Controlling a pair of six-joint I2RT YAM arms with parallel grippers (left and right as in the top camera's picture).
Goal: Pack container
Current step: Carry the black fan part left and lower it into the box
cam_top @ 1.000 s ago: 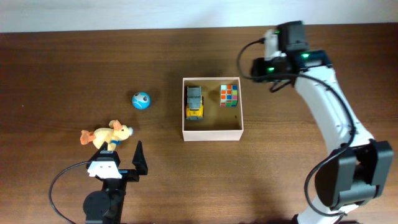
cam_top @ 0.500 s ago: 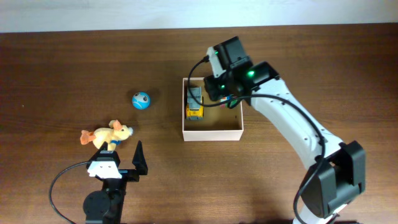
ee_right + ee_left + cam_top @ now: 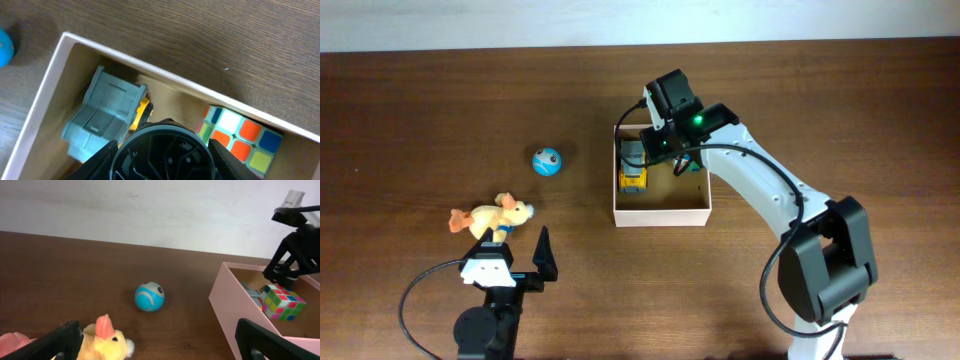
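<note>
The container is a square white box with a tan inside, at mid table. In it lie a grey and yellow toy truck and a colour cube. My right gripper hangs over the box's back part, shut on a black round wheel-like toy, between the truck and the cube. My left gripper is open and empty, at the front left. A yellow plush duck lies just in front of it, and a blue ball lies beyond.
In the left wrist view the duck sits between the open fingers' line, the ball lies ahead and the box wall stands to the right. A white wall runs along the table's far edge.
My right arm has swung from the far right of the table leftward and now sits over the box, holding the black round toy. The left arm, duck and ball have not moved.
</note>
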